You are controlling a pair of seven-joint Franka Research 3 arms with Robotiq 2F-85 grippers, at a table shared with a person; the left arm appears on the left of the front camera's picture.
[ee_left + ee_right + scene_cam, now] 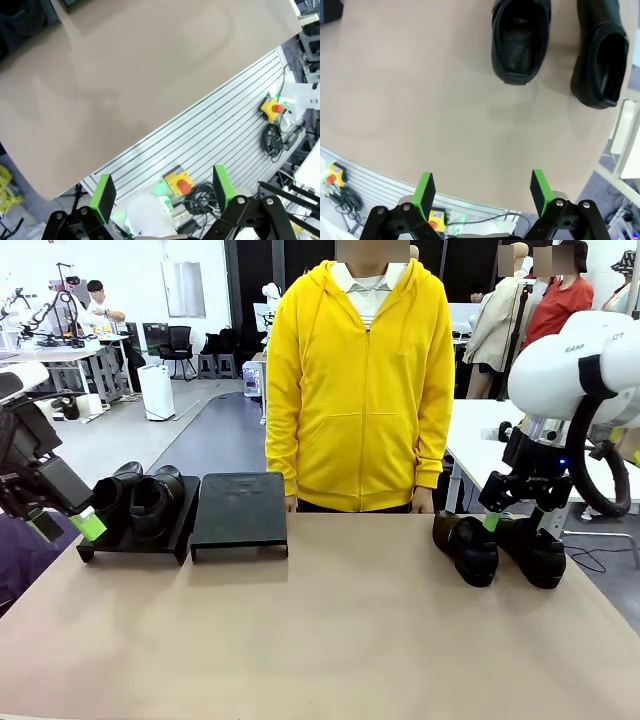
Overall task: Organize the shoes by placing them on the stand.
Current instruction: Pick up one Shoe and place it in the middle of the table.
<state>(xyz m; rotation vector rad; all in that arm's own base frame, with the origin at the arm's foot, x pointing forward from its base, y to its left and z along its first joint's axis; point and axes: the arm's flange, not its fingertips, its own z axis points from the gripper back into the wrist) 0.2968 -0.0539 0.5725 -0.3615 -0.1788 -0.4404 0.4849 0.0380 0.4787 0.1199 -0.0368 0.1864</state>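
Your right end effector [520,517] [483,192] hangs open, green pads spread wide, near the far right corner of the tan bench [330,630]. Two glossy black leather slip-on shoes with rounded toes and thick soles stand on the bench under it: the inner loose shoe [466,546] [520,40] and the outer loose shoe [535,552] [600,55], side by side but apart. In the right wrist view both lie ahead of the fingertips, neither between them.

Your left end effector [68,528] [164,192] is also open, holding nothing, at the far left edge. It is just beside the flat black rectangular stand [140,552], which carries two stowed shoes [135,502]. A second black stand [240,510] adjoins it toward the middle.
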